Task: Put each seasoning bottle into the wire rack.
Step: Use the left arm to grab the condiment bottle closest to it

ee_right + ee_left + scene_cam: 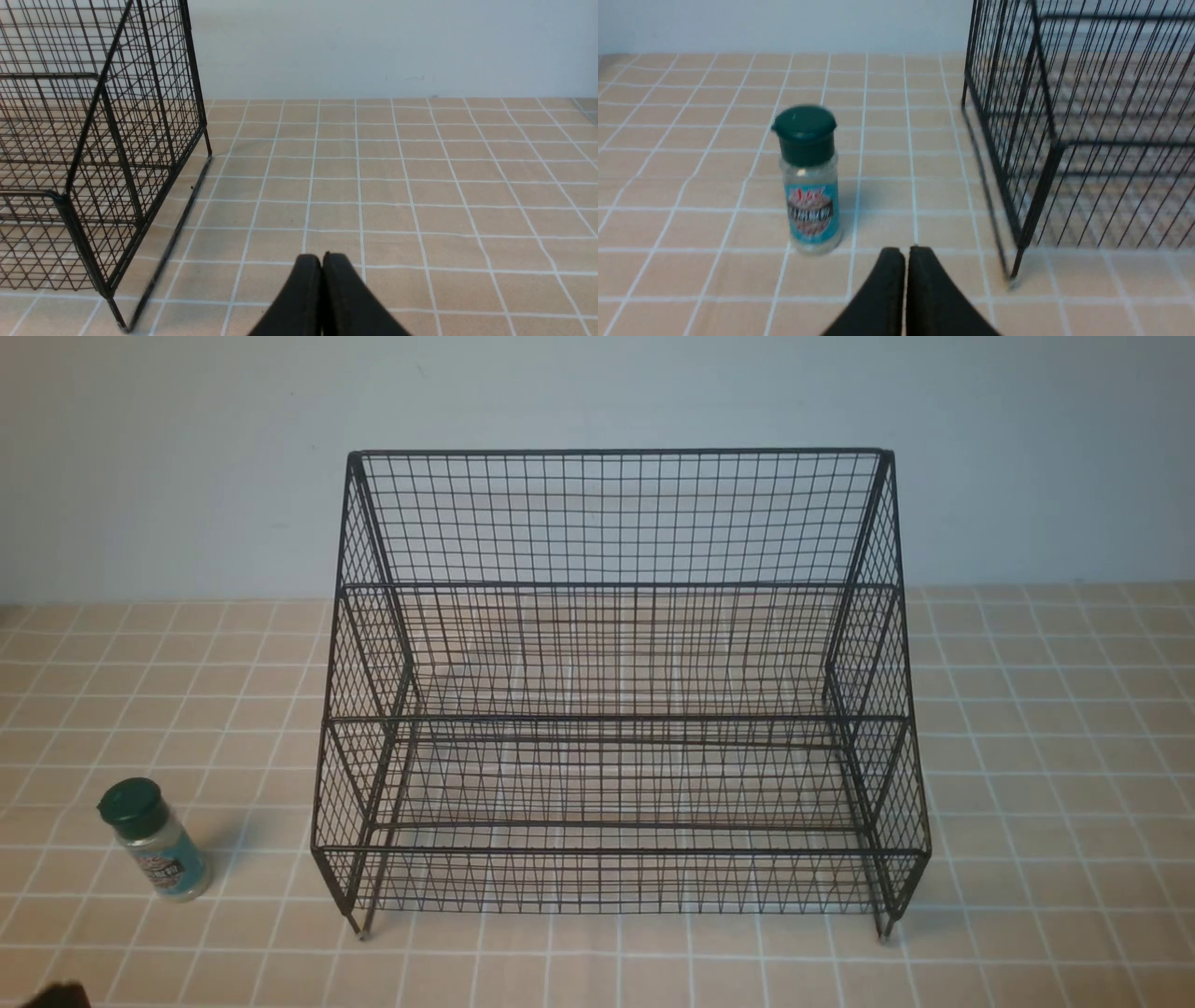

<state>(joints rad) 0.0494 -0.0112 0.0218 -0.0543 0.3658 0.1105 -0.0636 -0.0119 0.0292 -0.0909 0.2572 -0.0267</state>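
A small clear seasoning bottle (157, 841) with a dark green cap and teal label stands upright on the tiled table, left of the black wire rack (616, 691). All three stepped tiers of the rack hold nothing. In the left wrist view the bottle (810, 182) stands just ahead of my left gripper (906, 252), a little to one side, and the rack's corner (1036, 154) is on the other side. The left gripper's black fingers are pressed together with nothing between them. My right gripper (321, 257) is shut too, holding nothing, over bare tiles beside the rack's right end (107, 154).
The table (1046, 728) is covered with beige tiles and white grout lines. A pale wall (187, 467) rises right behind the rack. A dark bit of my left arm (58, 997) shows at the bottom left corner of the front view.
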